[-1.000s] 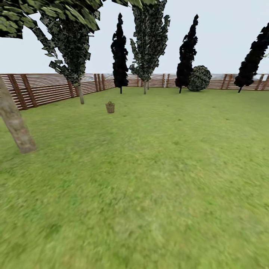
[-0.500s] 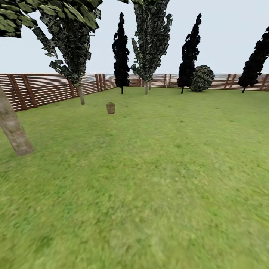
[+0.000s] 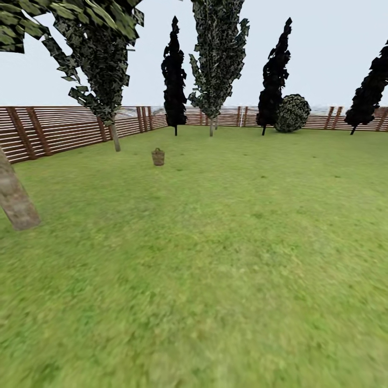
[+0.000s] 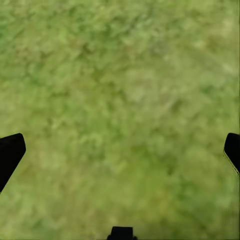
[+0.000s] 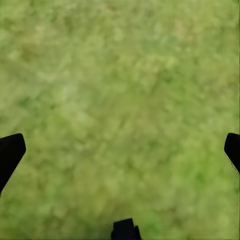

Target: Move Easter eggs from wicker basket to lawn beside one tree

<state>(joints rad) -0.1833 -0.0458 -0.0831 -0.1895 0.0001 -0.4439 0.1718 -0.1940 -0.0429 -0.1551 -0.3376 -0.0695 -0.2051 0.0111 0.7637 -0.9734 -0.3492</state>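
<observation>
Head view: the lawn (image 3: pixel 226 258) spreads from the near edge to a slatted wooden fence (image 3: pixel 64 126) running along its far side from 9 to 3 o'clock. A thick grey-brown tree (image 3: pixel 13 199) trunk leans at 9 o'clock, close to the camera; a second, thinner pale trunk (image 3: pixel 115 137) stands farther off at 11 o'clock near the fence. Dark cypress-like trees (image 3: pixel 173 75) line the far fence from 12 to 2 o'clock, with a round bush (image 3: pixel 292 113) among them at 1 o'clock. The wicker basket (image 3: pixel 158 157) stands upright on the grass at 11 o'clock, far from the camera, well apart from both trunks; its contents are too small to make out.

Left wrist view: the left end effector (image 4: pixel 120 155) hangs over bare grass, its two dark fingertips (image 4: pixel 10 152) spread wide to opposite edges, nothing between them.

Right wrist view: the right end effector (image 5: pixel 120 155) likewise hangs over grass with fingertips (image 5: pixel 10 152) spread wide and nothing held.
</observation>
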